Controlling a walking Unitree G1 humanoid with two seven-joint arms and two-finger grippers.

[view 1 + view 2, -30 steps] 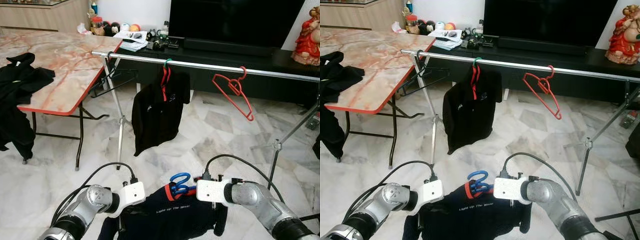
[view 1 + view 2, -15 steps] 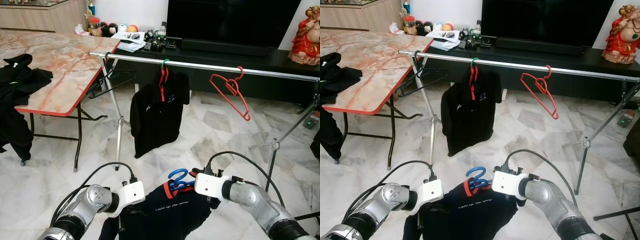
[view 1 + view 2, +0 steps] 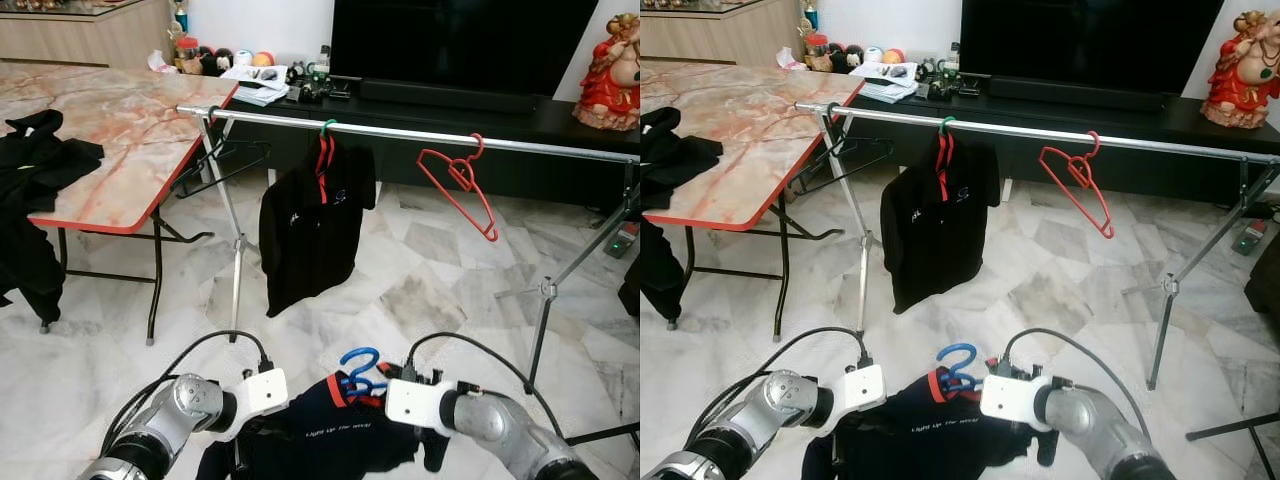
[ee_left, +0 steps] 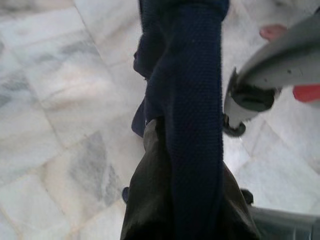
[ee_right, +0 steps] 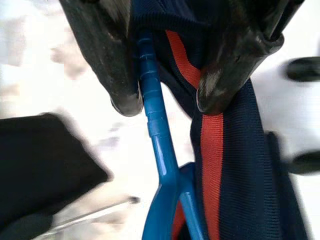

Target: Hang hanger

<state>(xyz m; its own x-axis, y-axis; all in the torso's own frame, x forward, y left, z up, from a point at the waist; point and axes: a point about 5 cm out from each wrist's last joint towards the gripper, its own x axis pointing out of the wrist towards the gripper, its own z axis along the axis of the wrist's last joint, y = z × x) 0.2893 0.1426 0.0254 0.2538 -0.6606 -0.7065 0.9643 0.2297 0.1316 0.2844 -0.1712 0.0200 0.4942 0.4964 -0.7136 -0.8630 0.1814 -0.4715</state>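
— What do I have off to the left?
— A marble-topped desk [image 3: 120, 120] with black clothes [image 3: 30, 170] draped over its edge.
— And beyond?
— A dark television [image 3: 470, 40], a red figurine [image 3: 608, 70].

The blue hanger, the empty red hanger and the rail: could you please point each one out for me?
blue hanger [image 3: 358, 368]: left eye view, on its hook above the navy shirt's collar.
red hanger [image 3: 462, 182]: left eye view, on its upper arm near the hook.
rail [image 3: 560, 151]: left eye view, on the bare bar right of the red hanger.
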